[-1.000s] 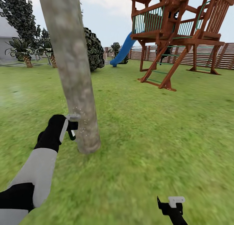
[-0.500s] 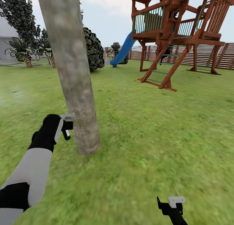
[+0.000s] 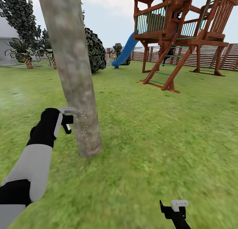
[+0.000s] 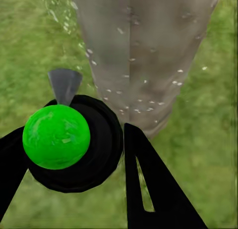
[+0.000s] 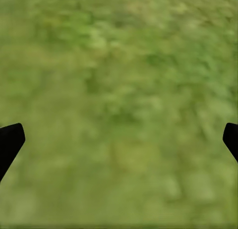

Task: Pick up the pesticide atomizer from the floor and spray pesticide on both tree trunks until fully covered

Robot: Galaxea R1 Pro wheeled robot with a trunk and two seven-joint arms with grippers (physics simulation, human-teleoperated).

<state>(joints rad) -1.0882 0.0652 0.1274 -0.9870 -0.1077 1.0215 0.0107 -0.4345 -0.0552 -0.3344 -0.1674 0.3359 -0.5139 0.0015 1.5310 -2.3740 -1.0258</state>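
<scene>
Gripping atomizer (image 4: 57,137) in left claw (image 3: 67,120), nozzle facing upright trunk (image 3: 74,73) just ahead, droplets low on bark; right claw (image 3: 173,210) spread, empty.

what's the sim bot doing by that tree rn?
The left gripper is shut on a pesticide atomizer with a bright green round top and black body, nozzle pointed at the thick pale grey-beige mottled tree trunk. Small white spray droplets show against the lower bark. The right gripper hangs open and empty over the blurry green grass lawn. A brown wooden play tower with a blue slide stands behind.
</scene>
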